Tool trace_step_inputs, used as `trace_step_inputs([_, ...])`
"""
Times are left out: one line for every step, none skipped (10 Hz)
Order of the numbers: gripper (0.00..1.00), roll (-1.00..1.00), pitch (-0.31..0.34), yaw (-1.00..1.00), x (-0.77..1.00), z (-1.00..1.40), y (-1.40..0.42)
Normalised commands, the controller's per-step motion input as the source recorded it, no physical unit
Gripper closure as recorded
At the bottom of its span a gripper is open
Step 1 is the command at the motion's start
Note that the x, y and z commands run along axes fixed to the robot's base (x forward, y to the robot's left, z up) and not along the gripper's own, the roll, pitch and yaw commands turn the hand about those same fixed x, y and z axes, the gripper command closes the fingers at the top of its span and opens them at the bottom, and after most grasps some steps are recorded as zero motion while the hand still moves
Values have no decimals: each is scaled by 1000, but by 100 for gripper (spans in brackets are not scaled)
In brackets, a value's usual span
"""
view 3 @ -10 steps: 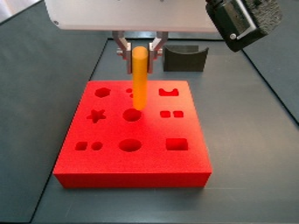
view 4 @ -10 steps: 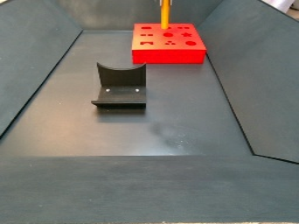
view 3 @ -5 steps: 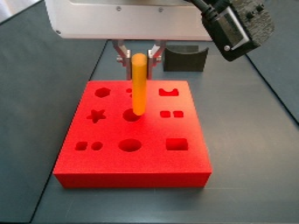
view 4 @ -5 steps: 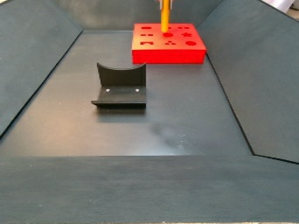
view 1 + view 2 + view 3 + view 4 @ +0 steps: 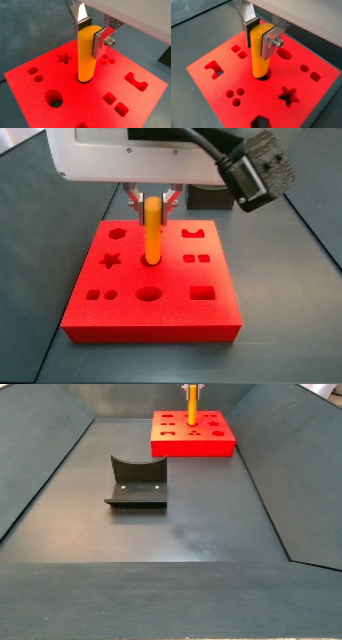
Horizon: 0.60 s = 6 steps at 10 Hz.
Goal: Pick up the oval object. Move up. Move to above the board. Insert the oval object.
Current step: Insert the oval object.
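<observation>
Your gripper (image 5: 92, 31) is clamped on the top of the oval object (image 5: 86, 56), which stands upright over the board (image 5: 40, 95), tip seemingly just entering a hole. It looks stiff, light and smooth; grip high.

Smooth, a bit shiny plastic on the oval object (image 5: 86, 55), clamped in the gripper (image 5: 91, 31) over the board (image 5: 143, 102). Soft, matt red foam there. Shiny silver metal on the fingers (image 5: 272, 39). Dull dark metal on the fixture (image 5: 135, 482), near the board. Matt grey floor (image 5: 160, 534).
</observation>
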Motion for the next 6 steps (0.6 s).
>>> trace_step_inputs([100,-74,-67,0,-129,-163,0])
trace_step_inputs([100,-99,-79,0,-126,-166,0])
trace_step_inputs([100,-126,-93,0,-114,-197,0])
trace_step_inputs([100,-116,-94,0,-100,-203,0])
trace_step_inputs([100,-107,-99,0,-94,-206,0])
trace_step_inputs([100,-81,-91,0,-66,-226,0])
